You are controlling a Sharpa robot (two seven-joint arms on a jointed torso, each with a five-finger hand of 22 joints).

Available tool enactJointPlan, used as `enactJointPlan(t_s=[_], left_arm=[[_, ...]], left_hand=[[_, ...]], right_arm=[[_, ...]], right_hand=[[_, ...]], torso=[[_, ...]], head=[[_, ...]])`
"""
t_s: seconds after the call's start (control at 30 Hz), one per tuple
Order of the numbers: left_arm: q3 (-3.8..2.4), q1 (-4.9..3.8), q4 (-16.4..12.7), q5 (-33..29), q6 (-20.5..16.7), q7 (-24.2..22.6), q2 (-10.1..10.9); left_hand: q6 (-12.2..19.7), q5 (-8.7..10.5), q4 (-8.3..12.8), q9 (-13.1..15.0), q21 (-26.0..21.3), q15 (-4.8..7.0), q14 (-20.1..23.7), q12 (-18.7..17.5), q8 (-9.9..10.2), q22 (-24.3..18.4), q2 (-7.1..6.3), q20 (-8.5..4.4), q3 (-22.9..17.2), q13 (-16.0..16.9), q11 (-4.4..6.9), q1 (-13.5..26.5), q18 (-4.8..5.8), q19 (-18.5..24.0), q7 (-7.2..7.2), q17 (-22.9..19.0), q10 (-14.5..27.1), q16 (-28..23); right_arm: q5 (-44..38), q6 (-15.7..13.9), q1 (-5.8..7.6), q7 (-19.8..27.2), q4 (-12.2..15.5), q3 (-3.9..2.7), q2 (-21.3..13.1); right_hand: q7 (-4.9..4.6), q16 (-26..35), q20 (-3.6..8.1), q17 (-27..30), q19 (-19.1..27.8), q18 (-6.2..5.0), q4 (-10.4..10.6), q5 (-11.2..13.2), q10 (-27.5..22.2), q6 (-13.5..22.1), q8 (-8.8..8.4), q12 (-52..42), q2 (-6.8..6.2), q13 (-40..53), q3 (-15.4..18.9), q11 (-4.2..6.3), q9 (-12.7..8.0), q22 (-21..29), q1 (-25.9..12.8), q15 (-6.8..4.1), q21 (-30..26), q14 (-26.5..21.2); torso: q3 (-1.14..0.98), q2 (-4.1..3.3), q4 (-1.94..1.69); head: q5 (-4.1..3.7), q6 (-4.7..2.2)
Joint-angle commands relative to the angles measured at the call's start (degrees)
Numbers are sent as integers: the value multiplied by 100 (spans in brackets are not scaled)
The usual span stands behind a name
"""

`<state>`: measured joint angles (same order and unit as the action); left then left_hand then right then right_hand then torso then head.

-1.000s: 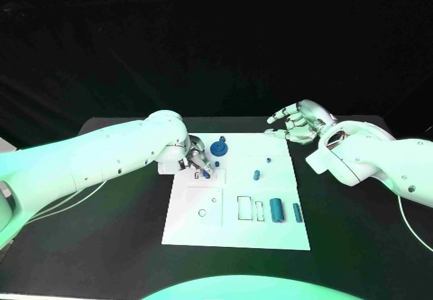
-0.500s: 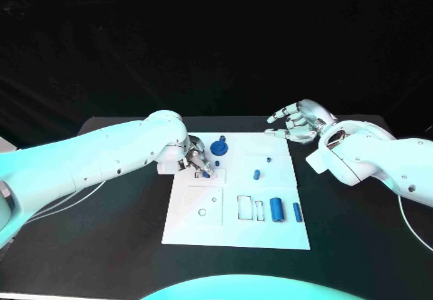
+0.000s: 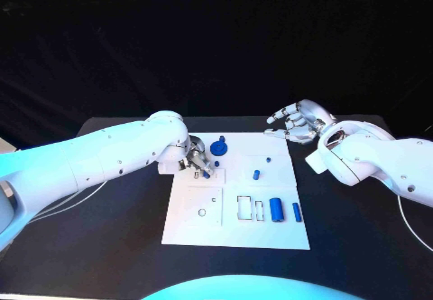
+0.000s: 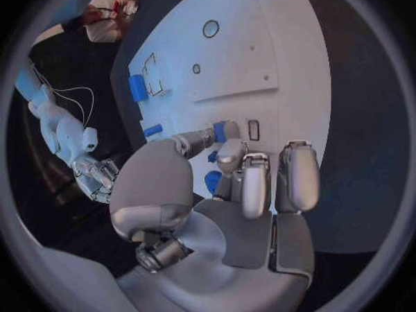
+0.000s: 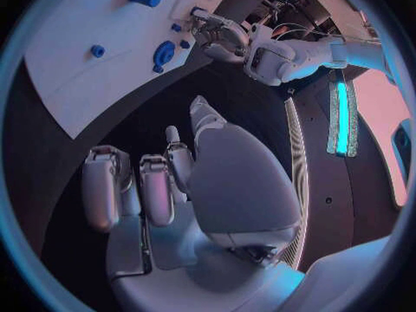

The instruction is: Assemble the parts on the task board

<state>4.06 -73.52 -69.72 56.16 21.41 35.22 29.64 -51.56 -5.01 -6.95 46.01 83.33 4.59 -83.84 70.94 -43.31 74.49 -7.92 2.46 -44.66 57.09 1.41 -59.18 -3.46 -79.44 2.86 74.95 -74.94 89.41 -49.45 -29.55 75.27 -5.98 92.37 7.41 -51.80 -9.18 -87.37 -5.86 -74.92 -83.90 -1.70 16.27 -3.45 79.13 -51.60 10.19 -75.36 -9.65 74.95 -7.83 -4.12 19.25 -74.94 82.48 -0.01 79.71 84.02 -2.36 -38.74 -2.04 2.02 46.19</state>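
Note:
The white task board lies in the middle of the table. My left hand is over its far left part and pinches a small blue part between thumb and finger, its lower end at the board. In the left wrist view this part is right beside a small rectangular slot. A blue gear-like part stands just beyond the hand. Two small blue pegs stand mid-board, and two blue cylinders lie toward the right edge. My right hand hovers off the board's far right corner, fingers loosely bent, holding nothing.
Outlined slots and a round hole mark the board's near half. Black table surrounds the board. In the right wrist view the left hand is at the board's edge, near the gear.

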Motion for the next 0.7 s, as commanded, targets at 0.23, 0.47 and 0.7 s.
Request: enactJointPlan(t_s=[0.23, 0.47, 0.7], left_arm=[[59, 7, 157, 7, 94, 33, -115], [78, 7, 222, -32, 106, 51, -141], [83, 7, 227, -84, 148, 56, -112]], left_hand=[[4, 69, 227, -2, -39, -42, -582, 22, -4, -20, 321, 20, -281, 2, -8, -296, -4, 42, -32, 1400, 10, 5], [6, 118, 191, 3, -47, -44, -577, 18, -2, -34, 329, 24, -269, -8, -11, -279, -7, 53, -30, 1384, 18, -3], [7, 154, 18, 36, -64, -42, -563, 25, 10, -50, 24, 28, 81, -18, -3, -92, -13, 68, -48, 1347, 46, -24]], right_arm=[[-52, 74, -3, 35, 12, -1, 4], [-52, 74, -3, 38, 15, -1, 7], [-52, 70, -3, 42, 17, -1, 2]], right_hand=[[12, 20, -13, -987, -133, -66, 7, 2, -37, -2, 19, 33, 39, 299, 32, -13, 8, -956, -10, 1, -29, 456], [12, 20, -13, -987, -129, -68, 8, 2, -40, -1, 22, 38, 40, 294, 37, -12, 9, -951, -14, 0, -40, 456], [11, 22, -12, -985, -121, -73, 21, 4, -48, 5, 26, 47, 37, 285, 58, -14, 9, -940, -45, 1, -63, 456]], torso=[[-6, -6, 5], [-4, 4, -2], [4, 7, -5]], head=[[-18, 16], [-33, 23], [-40, 25]])
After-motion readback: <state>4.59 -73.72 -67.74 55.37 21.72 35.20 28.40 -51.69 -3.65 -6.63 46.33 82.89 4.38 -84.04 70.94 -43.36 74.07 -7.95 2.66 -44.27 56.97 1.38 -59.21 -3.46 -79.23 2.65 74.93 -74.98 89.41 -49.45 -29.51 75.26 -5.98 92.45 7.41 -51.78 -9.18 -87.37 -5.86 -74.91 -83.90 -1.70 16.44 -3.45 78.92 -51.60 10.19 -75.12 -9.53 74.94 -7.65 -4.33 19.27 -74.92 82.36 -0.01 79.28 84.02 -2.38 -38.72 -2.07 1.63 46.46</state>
